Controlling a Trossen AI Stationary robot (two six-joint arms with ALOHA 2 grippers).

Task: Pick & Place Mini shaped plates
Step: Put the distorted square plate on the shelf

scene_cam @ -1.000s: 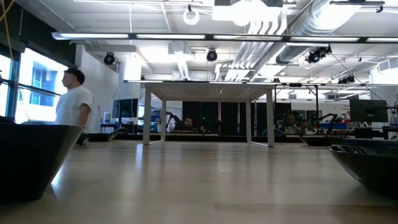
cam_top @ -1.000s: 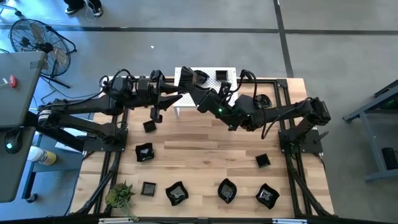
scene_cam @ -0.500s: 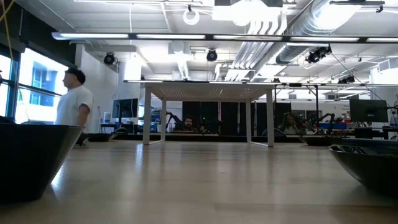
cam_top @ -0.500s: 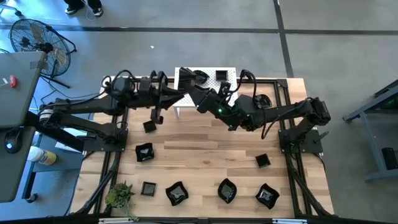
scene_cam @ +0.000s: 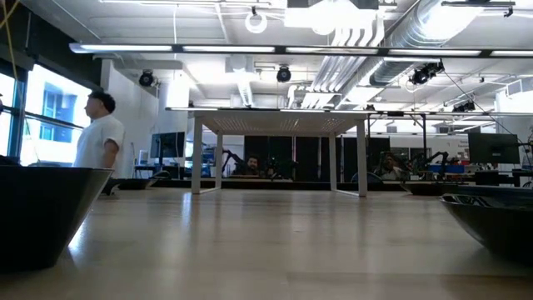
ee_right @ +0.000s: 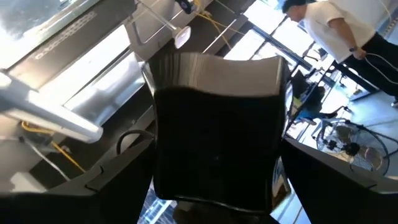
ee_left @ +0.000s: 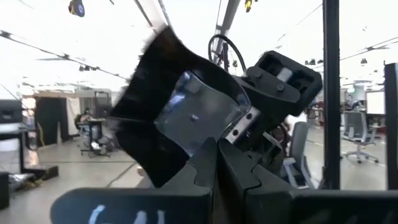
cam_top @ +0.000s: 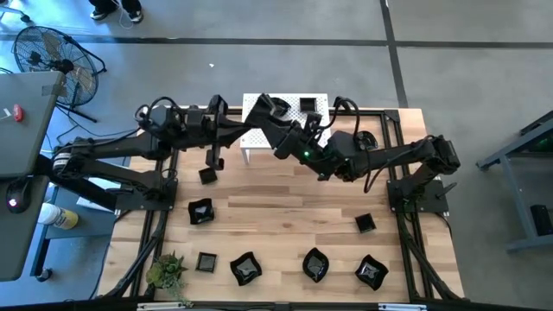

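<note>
**Entry: mini shaped plates, pick and place, 2-arm station**

- Item in hand: 1 square mini plate [ee_right: 217, 124], glossy black, held in the air over the back of the worktop [cam_top: 285, 194], over the left side of the white rack [cam_top: 289, 100].
- Right hand [cam_top: 262, 110]: grasping the mini plate, which spans the gap between its widely spread fingers.
- Left hand [ee_left: 217, 155]: clenched tight. Its 2 fingertips meet at the lower edge of the mini plate, apparently pinching that rim. The contact itself is partly hidden.
- Both hands meet tip to tip at the rack's left side.
- Stock on the worktop: 7 loose plates. These are 1 by the left arm [cam_top: 207, 175], 1 below it [cam_top: 200, 211], 4 along the front edge [cam_top: 245, 268] and 1 on the right side [cam_top: 365, 224].
- 1 further dark plate [cam_top: 308, 105] appears to sit on the rack.
- Other: green plant [cam_top: 167, 270] at the front-left corner; a person [scene_cam: 98, 142] stands in the room behind.

Step judged: a hand-to-hand transfer, with both hands on the same plate.

Next move calls for: the right hand letting go only once the left pinch is secure. The left arm can then draw the plate clear without swinging it, since a thin rim grip may slip or pivot, and carry it to its place.
</note>
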